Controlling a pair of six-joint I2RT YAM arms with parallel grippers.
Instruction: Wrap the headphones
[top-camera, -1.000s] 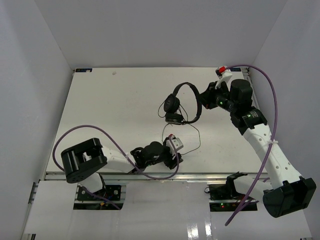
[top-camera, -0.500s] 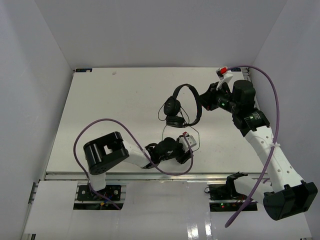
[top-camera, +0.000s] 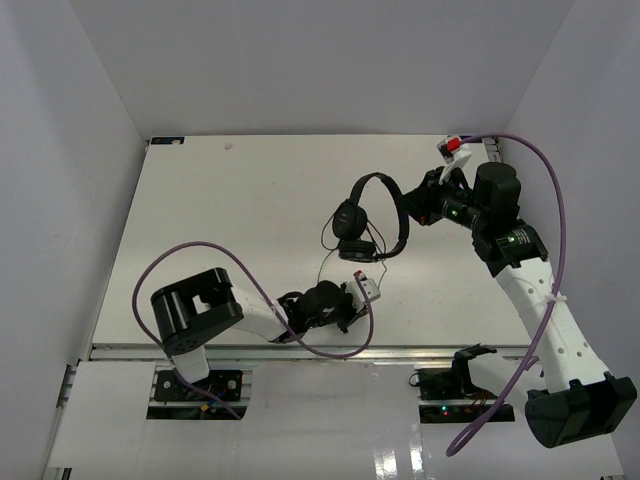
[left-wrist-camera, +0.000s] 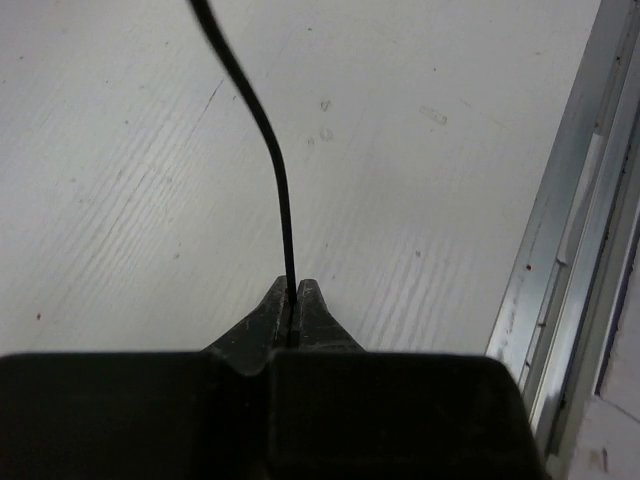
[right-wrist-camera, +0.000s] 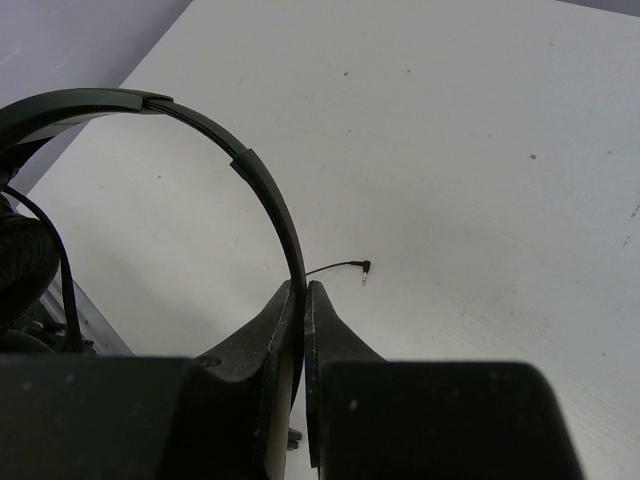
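Observation:
The black headphones (top-camera: 350, 216) hang just above the middle of the table, their thin headband (right-wrist-camera: 200, 115) arching away from my right gripper (right-wrist-camera: 303, 290), which is shut on it; the same gripper (top-camera: 407, 212) shows at the arch's right end in the top view. One padded earcup (right-wrist-camera: 18, 262) fills the left edge of the right wrist view. The thin black cord (left-wrist-camera: 283, 200) runs up from my left gripper (left-wrist-camera: 290, 292), which is shut on it; that gripper (top-camera: 368, 285) sits low near the table's front edge. The cord's jack plug (right-wrist-camera: 363, 267) lies on the table.
An aluminium rail (left-wrist-camera: 560, 250) borders the near edge of the white table (top-camera: 230, 220). Thick purple cables (top-camera: 190, 252) loop over both arms. White walls close in the left, back and right sides.
My left gripper went from open to shut, pinching the cord, after reaching right and drawing back a little. The right gripper drifted slightly toward the front with the headphones.

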